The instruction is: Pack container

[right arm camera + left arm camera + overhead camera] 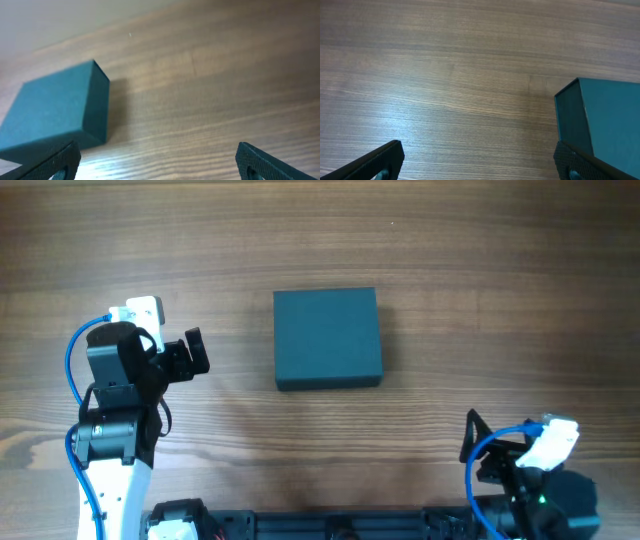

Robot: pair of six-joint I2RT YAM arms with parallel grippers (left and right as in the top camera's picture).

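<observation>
The container (327, 338) is a dark teal-grey box lying shut in the middle of the wooden table. My left gripper (192, 355) hovers to its left, open, with its jaws pointing toward the box and nothing between them. In the left wrist view the container (605, 120) fills the right side, just beyond the right finger (570, 160), and the left gripper (480, 155) spans bare wood. My right gripper (470, 438) sits at the front right, open and empty. The right wrist view has the container (55, 110) at far left, and the right gripper (157, 155) is wide apart.
The table (480, 260) is brown wood grain all around the box. A black rail (330, 525) and the arm bases run along the front edge. Blue cables (72, 355) loop beside each arm.
</observation>
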